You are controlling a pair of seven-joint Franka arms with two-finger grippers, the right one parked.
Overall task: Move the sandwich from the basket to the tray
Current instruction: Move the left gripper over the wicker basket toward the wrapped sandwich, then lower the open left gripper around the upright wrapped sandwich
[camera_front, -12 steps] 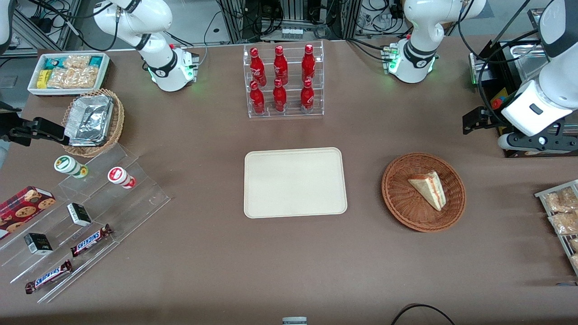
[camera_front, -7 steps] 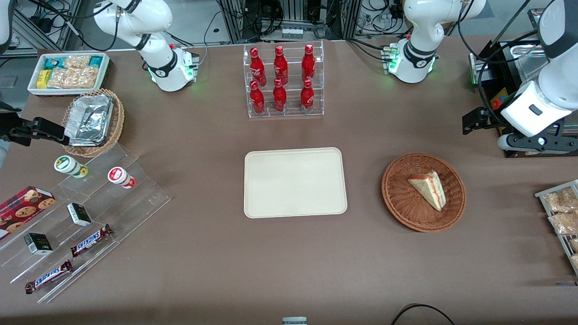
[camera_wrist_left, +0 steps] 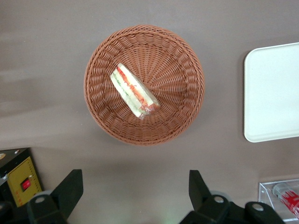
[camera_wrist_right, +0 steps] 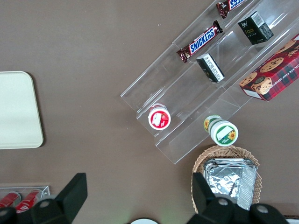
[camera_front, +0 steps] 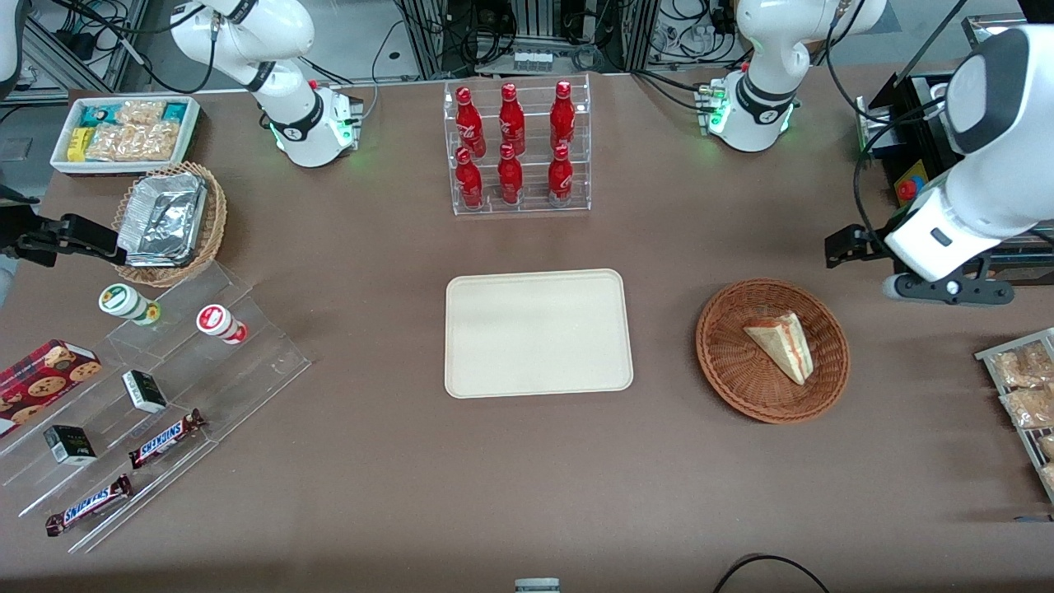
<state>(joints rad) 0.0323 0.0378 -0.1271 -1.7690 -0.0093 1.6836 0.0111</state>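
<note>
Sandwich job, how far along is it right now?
Nothing is done yet: the sandwich lies in the basket, and the tray is bare. In hand: the open gripper hovers above the table beside the basket, holding nothing. Left: descend, grasp, carry to the tray, release.

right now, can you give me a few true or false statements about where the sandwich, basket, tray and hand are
1. The triangular wrapped sandwich lies in the round reddish-brown wicker basket. True.
2. The flat cream rectangular tray holds a sandwich. False: nothing lies on it.
3. The left arm's hand is shut on the sandwich. False: its fingers are spread apart, above the table beside the basket and touching nothing.
4. The basket touches the tray. False: bare brown tabletop separates them.
5. The clear rack of red bottles is farther from the front camera than the tray. True.
</note>
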